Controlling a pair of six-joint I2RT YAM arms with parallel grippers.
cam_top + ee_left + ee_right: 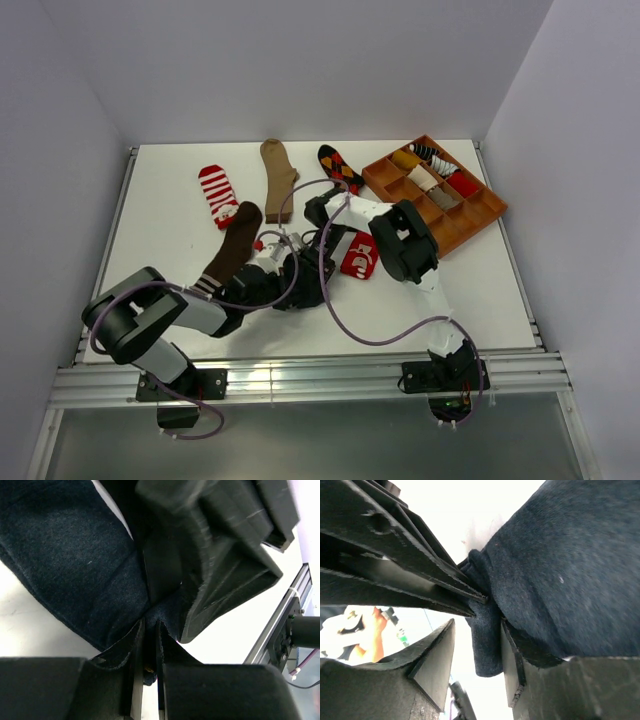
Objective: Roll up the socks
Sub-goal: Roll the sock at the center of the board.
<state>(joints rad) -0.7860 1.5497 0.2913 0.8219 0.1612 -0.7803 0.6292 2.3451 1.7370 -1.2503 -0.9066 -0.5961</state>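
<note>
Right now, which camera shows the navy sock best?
The left wrist view: the navy sock fills the left side, a fold pinched in the left claw. The right wrist view shows a bunched edge between the open fingers of the right claw. From above, the claws mostly cover it.

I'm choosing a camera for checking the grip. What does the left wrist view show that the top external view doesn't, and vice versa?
Left wrist only: the left gripper with fingers pinching a fold of the navy sock. Top external only: the tan sock, the red-white striped sock and the wooden tray. Both: the right gripper close beside the left one, over the white table.
</note>
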